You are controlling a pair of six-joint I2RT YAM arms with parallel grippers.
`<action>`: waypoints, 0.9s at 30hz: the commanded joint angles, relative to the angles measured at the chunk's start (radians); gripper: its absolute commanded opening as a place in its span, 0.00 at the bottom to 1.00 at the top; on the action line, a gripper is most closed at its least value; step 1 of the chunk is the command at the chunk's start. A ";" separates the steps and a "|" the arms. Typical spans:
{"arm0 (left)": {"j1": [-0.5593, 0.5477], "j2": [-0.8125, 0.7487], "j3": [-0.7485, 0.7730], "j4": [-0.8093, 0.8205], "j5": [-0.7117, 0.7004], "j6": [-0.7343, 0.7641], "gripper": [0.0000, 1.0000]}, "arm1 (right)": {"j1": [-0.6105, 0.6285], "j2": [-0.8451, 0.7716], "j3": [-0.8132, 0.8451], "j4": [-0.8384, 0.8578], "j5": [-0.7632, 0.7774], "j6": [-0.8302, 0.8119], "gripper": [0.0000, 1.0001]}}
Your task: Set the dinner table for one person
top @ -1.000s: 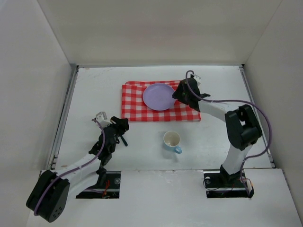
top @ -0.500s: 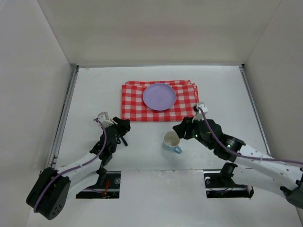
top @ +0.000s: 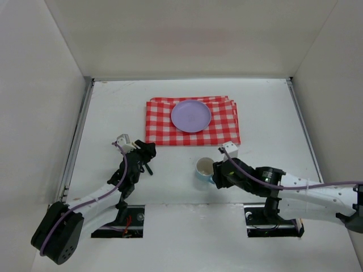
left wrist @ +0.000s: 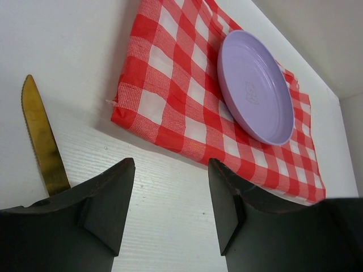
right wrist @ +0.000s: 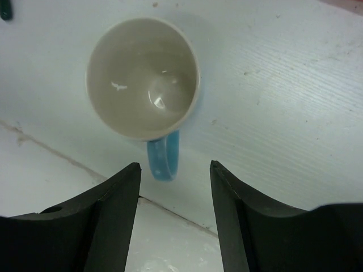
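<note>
The dinner table [top: 113, 107] is a white tabletop. A lilac plate [top: 190, 115] [left wrist: 255, 90] lies on a red-and-white checkered cloth [top: 159, 133] [left wrist: 170, 85] at its middle. A cream cup [top: 205, 167] [right wrist: 142, 79] with a blue handle [right wrist: 164, 156] stands upright nearer the front. My right gripper [top: 215, 173] [right wrist: 173, 170] is low at the cup's near right, open, with the handle just beyond its fingertips. My left gripper [top: 145, 155] [left wrist: 170, 167] hangs open over bare table in front of the cloth's near left corner. A gold knife blade [left wrist: 42, 141] lies just left of it.
White walls enclose the table on three sides, with grey rails [top: 76, 141] along the left and right edges. A seam [right wrist: 68, 161] where the tabletop meets the front panel runs just under the right gripper. A dark green tip [right wrist: 4, 8] shows at the right wrist view's top left corner.
My right arm has swung from the plate's right edge on the cloth down to the cup near the front. The left arm, plate and cup have stayed put.
</note>
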 commanded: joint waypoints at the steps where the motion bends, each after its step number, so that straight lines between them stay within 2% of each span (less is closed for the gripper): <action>1: -0.003 -0.010 0.011 0.046 -0.023 0.012 0.52 | 0.007 0.062 0.049 0.011 0.003 -0.001 0.58; 9: -0.002 0.009 0.016 0.051 -0.021 0.013 0.52 | 0.022 0.229 0.052 0.195 -0.063 -0.041 0.53; 11: 0.006 0.010 0.014 0.051 -0.011 0.009 0.52 | 0.022 0.268 0.052 0.217 -0.056 -0.040 0.46; 14: -0.003 0.004 0.013 0.051 -0.018 0.012 0.52 | 0.033 0.302 0.051 0.217 -0.030 -0.034 0.29; 17: 0.003 0.013 0.016 0.051 -0.008 0.006 0.52 | 0.042 0.280 0.055 0.215 0.026 -0.017 0.15; 19: -0.005 0.010 0.014 0.051 -0.015 0.007 0.52 | 0.042 0.236 0.063 0.202 0.064 -0.012 0.10; 23: -0.003 0.015 0.019 0.051 -0.008 0.003 0.52 | -0.007 0.141 0.106 0.186 0.131 -0.011 0.04; 27: -0.013 0.023 0.022 0.054 -0.017 0.003 0.52 | -0.166 0.105 0.169 0.253 0.138 -0.090 0.04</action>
